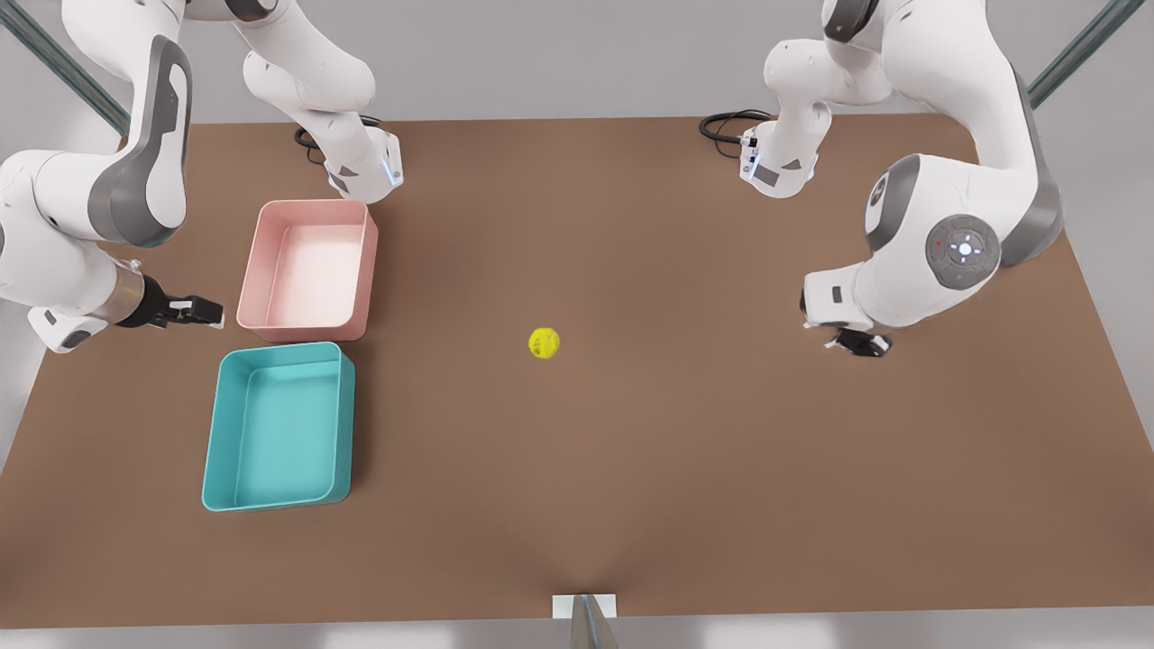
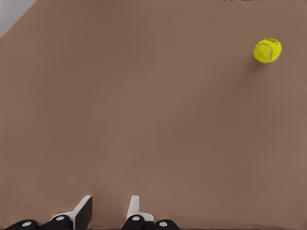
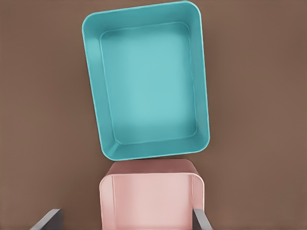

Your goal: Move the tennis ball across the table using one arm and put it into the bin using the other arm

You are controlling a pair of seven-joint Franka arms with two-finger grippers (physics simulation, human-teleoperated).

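The tennis ball (image 1: 544, 343) lies alone on the brown table (image 1: 685, 451), near its middle; it is also in the left wrist view as the ball (image 2: 267, 50), far ahead of the fingers. My left gripper (image 1: 861, 342) hovers low at the front view's right, well away from the ball, open (image 2: 109, 211) and holding nothing. The teal bin (image 1: 279, 427) sits empty at the front view's left. My right gripper (image 1: 194, 311) waits beside the bins, open, its fingers (image 3: 48, 219) spread wide by the pink tray.
An empty pink tray (image 1: 309, 269) stands directly behind the teal bin, almost touching it, also seen as the pink tray (image 3: 151, 201). Both arm bases stand at the table's far edge with black cables (image 1: 726, 126). A small white bracket (image 1: 584, 606) sits at the near edge.
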